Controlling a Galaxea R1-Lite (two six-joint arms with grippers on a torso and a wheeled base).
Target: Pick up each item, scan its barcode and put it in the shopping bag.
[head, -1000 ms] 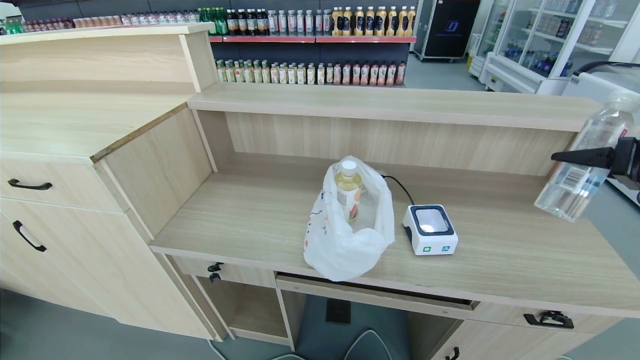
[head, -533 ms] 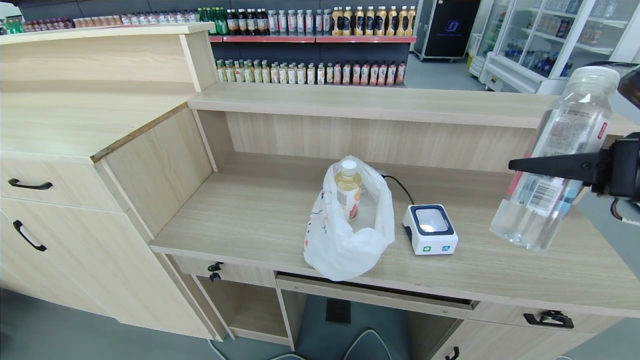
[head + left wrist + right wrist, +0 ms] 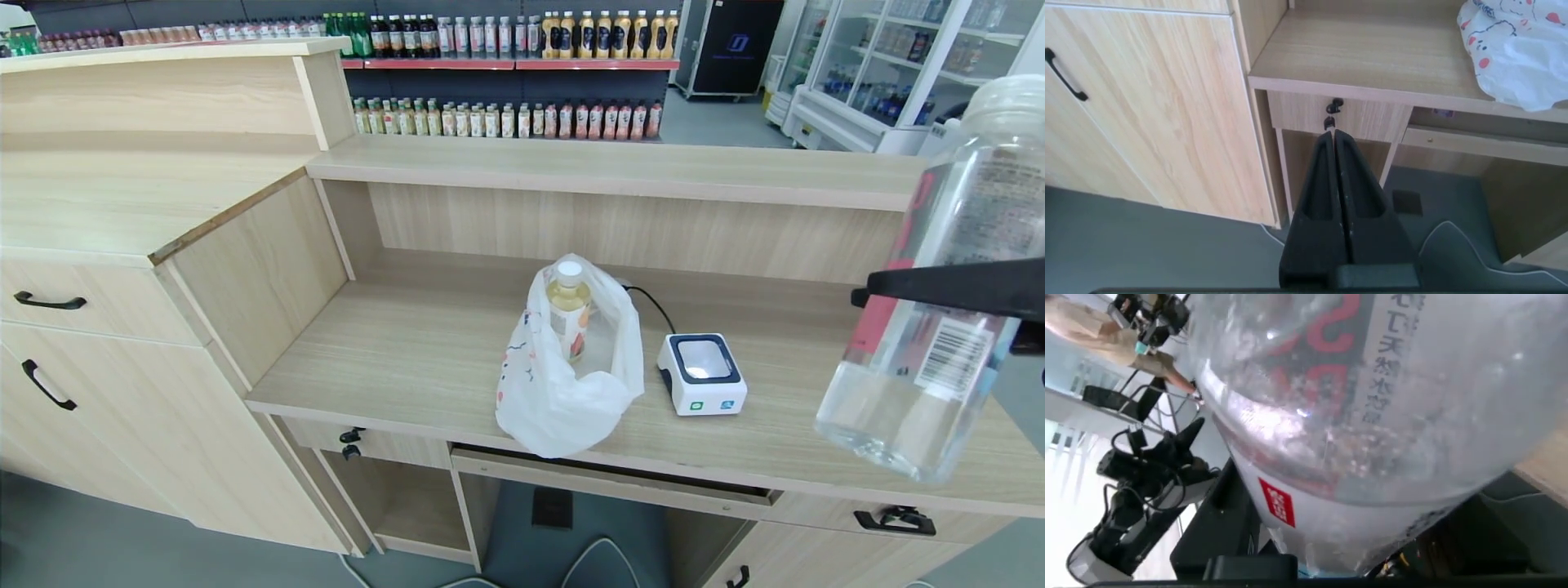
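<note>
My right gripper (image 3: 947, 287) is shut on a clear water bottle (image 3: 939, 286), held up in the air at the right end of the counter, tilted, with its barcode facing me. The same bottle (image 3: 1372, 400) looms close in the right wrist view. A white scanner (image 3: 702, 374) sits on the counter to the left of the bottle. Beside the scanner stands the white shopping bag (image 3: 563, 384) with a tea bottle (image 3: 568, 314) upright inside it. My left gripper (image 3: 1337, 155) is shut and empty, hanging low in front of the counter's drawer; the bag's corner (image 3: 1515, 49) shows above it.
The wooden counter (image 3: 408, 351) has a raised back shelf (image 3: 620, 167) and a tall cabinet (image 3: 122, 212) on the left. The scanner's cable (image 3: 649, 300) runs toward the back wall. Shelves of drinks (image 3: 506, 37) and coolers stand behind.
My right gripper has brought the water bottle up and closer to the camera, so it looms larger at the right edge. Bag, scanner and tea bottle have stayed put.
</note>
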